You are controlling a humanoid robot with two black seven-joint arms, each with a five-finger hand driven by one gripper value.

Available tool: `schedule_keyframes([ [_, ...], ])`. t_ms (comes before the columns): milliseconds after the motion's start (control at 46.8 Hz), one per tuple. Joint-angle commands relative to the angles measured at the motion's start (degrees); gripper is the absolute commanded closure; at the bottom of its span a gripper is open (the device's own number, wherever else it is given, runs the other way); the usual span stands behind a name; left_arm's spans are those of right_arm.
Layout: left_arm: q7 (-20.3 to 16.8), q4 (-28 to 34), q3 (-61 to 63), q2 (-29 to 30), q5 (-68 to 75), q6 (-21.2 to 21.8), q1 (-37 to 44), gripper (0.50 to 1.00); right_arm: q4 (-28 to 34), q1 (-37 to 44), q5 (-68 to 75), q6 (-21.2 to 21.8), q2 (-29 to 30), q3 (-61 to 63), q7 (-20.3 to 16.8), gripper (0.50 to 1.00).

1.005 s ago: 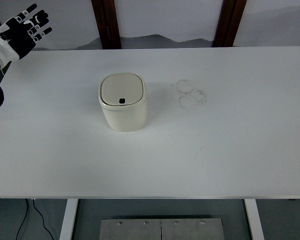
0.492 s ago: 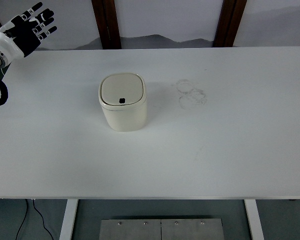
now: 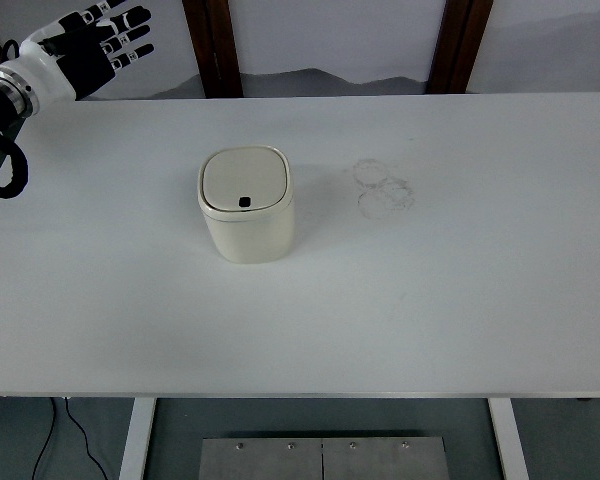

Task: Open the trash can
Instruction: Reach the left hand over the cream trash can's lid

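Observation:
A small cream trash can (image 3: 246,204) stands upright on the white table (image 3: 430,290), left of centre. Its square lid is closed, with a small dark button near the lid's front edge. My left hand (image 3: 90,45), black and white, is raised over the table's far left corner with fingers spread, holding nothing. It is well to the left of and beyond the can, not touching it. My right arm does not show.
Faint grey ring marks (image 3: 382,186) lie on the table to the right of the can. Two dark wooden posts (image 3: 212,45) stand behind the far edge. A black cable (image 3: 10,170) loops off my left arm at the left edge.
My left hand has moved right and slightly farther back, toward the can's side of the table, still open. The can has not moved and its lid stays closed.

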Motion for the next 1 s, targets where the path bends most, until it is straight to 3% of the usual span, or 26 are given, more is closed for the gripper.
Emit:
schedule_keyframes([
  [0,0.53,-1.68,3.79,1.42,-0.02,-0.02,-3.15,0.5,0.0,0.0,-0.02,0.0,0.0,0.0,0.01,0.505],
  [214,2.11,-7.83,18.2,3.36,0.16,-0.02,-14.92,0.5,0.0,0.0,-0.02,0.0,0.0,0.0,0.01,0.505],
  [470,2.46,-13.46,32.44,1.42,0.33,-0.46,-26.71,0.5,0.0,0.0,-0.02,0.0,0.0,-0.09,0.01,0.505],
  [983,2.9,-21.11,47.92,-2.45,0.34,-0.19,-35.94,0.5,0.0,0.0,-0.02,0.0,0.0,-0.09,0.01,0.505],
])
